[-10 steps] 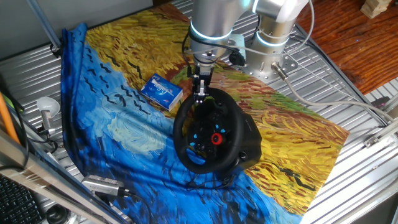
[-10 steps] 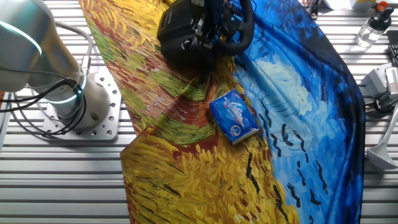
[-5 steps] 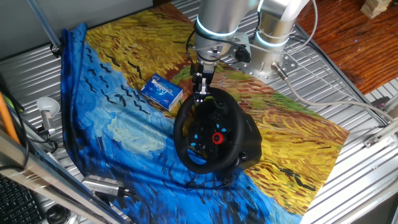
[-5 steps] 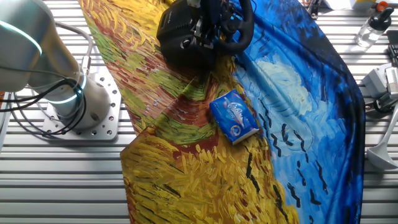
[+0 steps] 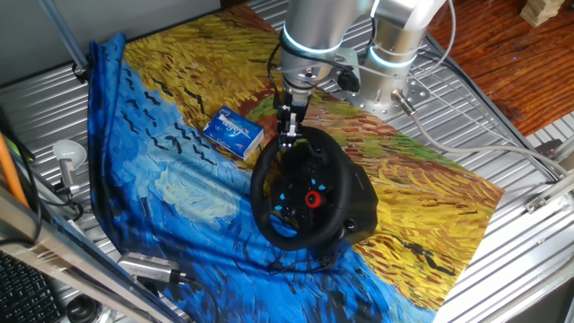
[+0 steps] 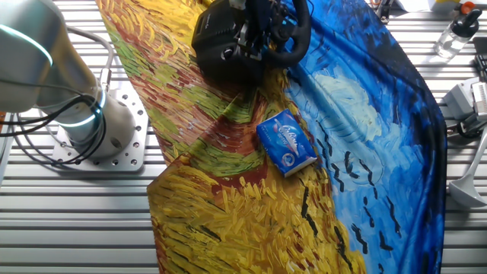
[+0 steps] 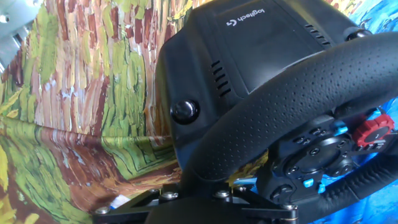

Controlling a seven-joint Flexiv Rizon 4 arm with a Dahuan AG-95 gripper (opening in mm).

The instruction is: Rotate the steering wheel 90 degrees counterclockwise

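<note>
The black steering wheel (image 5: 296, 193) stands tilted on its bulky black base (image 5: 360, 211) in the middle of the painted cloth, with the red button (image 5: 312, 199) on its hub. My gripper (image 5: 287, 135) is at the far top of the rim, its fingers closed on it. In the hand view the rim (image 7: 280, 106) runs down between the fingers of my gripper (image 7: 199, 186), with the base (image 7: 249, 43) behind. In the other fixed view the wheel (image 6: 295, 34) is at the top edge and my gripper (image 6: 253, 32) is against it.
A small blue-and-white box (image 5: 232, 131) lies on the cloth just left of the wheel, and below it in the other fixed view (image 6: 286, 141). The arm's mount (image 5: 395, 76) stands behind on the slatted metal table. Tools and cables lie along the left edge.
The arm's wrist has shifted slightly to the right over the last second. The gripper stays on the rim, and the wheel shows no clear turn.
</note>
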